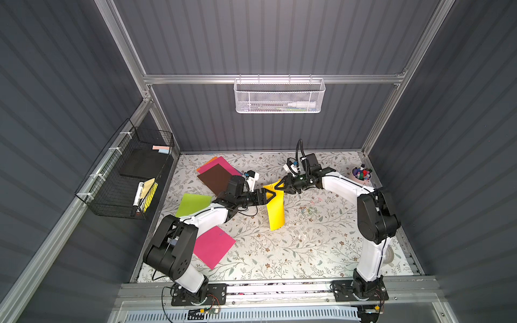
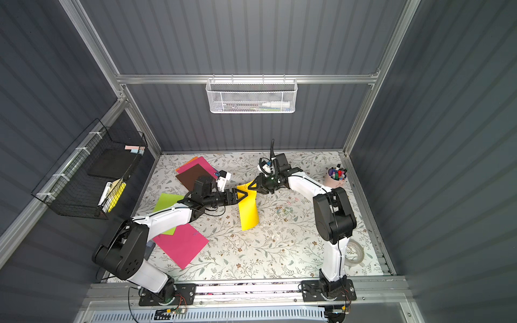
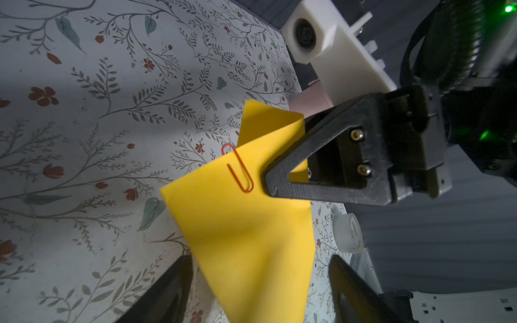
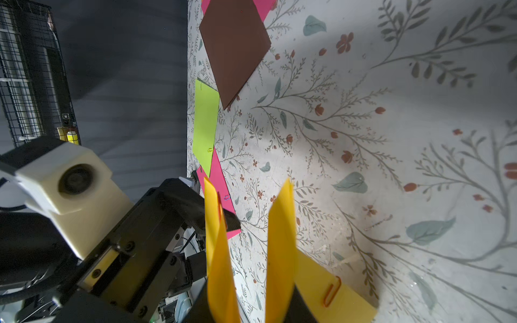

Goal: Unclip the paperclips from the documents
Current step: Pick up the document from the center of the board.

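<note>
Right gripper [image 1: 280, 186] is clamped on the far corner of the yellow sheet [image 1: 275, 212], holding that end up off the counter [image 1: 279, 251]. Left gripper [image 1: 270, 195] is right next to it with jaws wide, not pinching. The left wrist view shows the paper passing between its spread fingers [image 3: 179, 288].

That view also shows a red-orange paperclip [image 3: 237, 167] on the sheet's edge, just beside the right gripper's fingertip. In both top views it's only a speck.

Right wrist view shows the sheet folded into a V between that gripper's jaws. It also shows an orange clip [image 4: 332, 290] on a flatter part of the sheet; can't tell if it's the same clip.

Only that view shows clips on the lime green sheet [image 4: 205, 125] and magenta sheet [image 4: 222, 181].

Both top views show loose paperclips [image 1: 309, 210] on the counter, near the yellow sheet on the right arm's side. Neither wrist view shows them clearly.
</note>
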